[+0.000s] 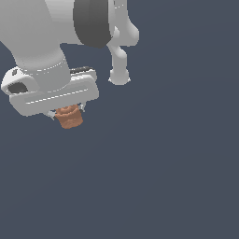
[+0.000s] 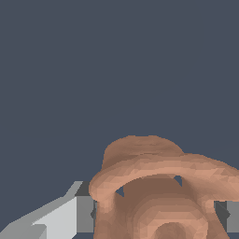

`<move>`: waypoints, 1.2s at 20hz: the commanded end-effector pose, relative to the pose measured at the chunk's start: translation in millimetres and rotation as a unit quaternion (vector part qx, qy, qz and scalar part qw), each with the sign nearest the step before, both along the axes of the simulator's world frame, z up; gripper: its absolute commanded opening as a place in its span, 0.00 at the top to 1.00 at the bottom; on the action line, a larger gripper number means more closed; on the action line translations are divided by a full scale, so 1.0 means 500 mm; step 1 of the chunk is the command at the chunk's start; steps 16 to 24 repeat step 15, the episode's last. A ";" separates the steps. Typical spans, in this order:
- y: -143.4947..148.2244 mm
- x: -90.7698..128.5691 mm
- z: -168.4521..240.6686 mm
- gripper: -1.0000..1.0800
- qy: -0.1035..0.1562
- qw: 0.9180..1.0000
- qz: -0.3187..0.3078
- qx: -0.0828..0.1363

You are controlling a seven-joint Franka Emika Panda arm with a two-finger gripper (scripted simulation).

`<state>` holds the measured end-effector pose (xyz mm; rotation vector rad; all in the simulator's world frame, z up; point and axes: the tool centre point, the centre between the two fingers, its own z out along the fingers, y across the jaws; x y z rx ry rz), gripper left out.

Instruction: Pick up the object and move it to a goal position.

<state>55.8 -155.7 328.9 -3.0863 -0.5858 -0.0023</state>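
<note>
I have the tool (image 1: pixel 68 113) clenched on the object (image 1: pixel 70 117), which sits between its fingers (image 2: pixel 70 215) beneath the white hand. I judge the carry phase active; next, transport to the goal, which is not visible.

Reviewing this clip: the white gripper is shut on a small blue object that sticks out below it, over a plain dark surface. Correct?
Not quite: the object is orange-brown, not blue. The exterior view shows it sticking out below the white gripper, and the wrist view shows the same colour between the fingers. The rest holds.
</note>
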 end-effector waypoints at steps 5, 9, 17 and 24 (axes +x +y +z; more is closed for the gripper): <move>-0.033 -0.012 0.090 1.00 0.001 1.000 0.000 0.000; -0.044 -0.014 0.120 1.00 0.001 1.000 0.000 0.000; -0.050 -0.015 0.134 1.00 0.001 1.000 0.000 0.000; -0.050 -0.015 0.134 1.00 0.001 1.000 0.000 0.000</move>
